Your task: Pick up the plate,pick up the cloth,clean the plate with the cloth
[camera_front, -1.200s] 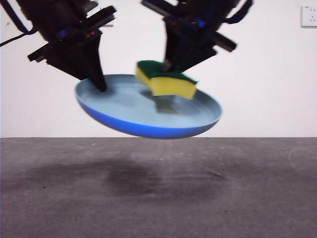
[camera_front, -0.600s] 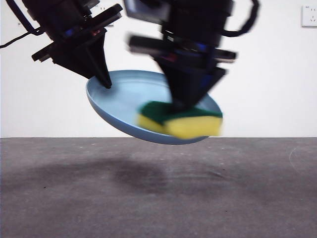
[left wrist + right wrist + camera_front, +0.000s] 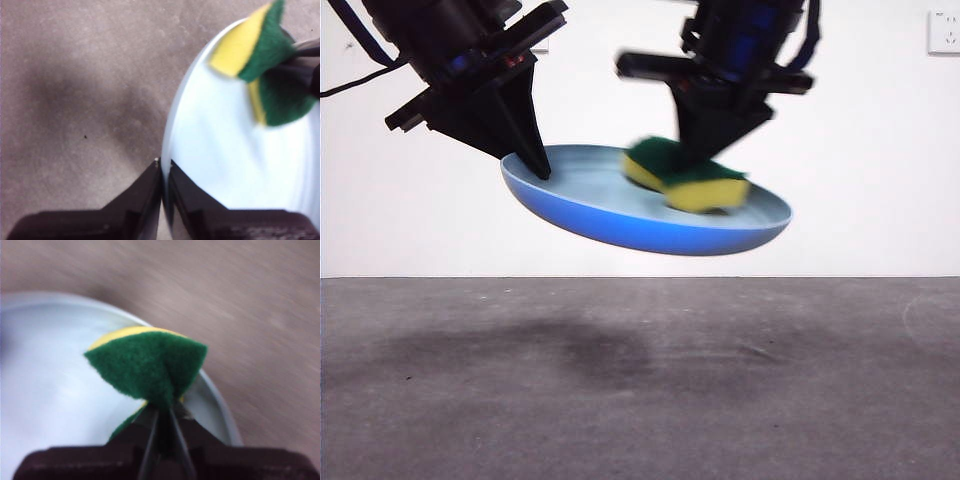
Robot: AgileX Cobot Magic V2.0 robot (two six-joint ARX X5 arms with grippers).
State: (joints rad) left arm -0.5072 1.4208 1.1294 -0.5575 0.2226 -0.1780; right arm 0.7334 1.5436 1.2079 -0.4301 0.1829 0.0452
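Observation:
The light blue plate [image 3: 650,215] hangs in the air above the table, tilted. My left gripper [image 3: 532,162] is shut on its left rim; the left wrist view shows the rim pinched between the jaws [image 3: 165,167] and the plate's inside [image 3: 235,165]. My right gripper [image 3: 705,160] is shut on the cloth, a yellow sponge with a green scouring layer [image 3: 690,180], and presses it onto the plate's inside, right of centre. In the right wrist view the sponge [image 3: 147,367] is squeezed between the jaws [image 3: 165,412] over the plate [image 3: 50,390]. The sponge also shows in the left wrist view [image 3: 272,65].
The grey table top [image 3: 640,380] lies below, with the plate's shadow [image 3: 600,355] on it. A white wall [image 3: 870,150] stands behind, with a socket [image 3: 944,30] at the top right.
The right gripper has swept the sponge across the plate, first toward the front right rim, then back up to right of centre. The plate has tilted and shifted slightly right.

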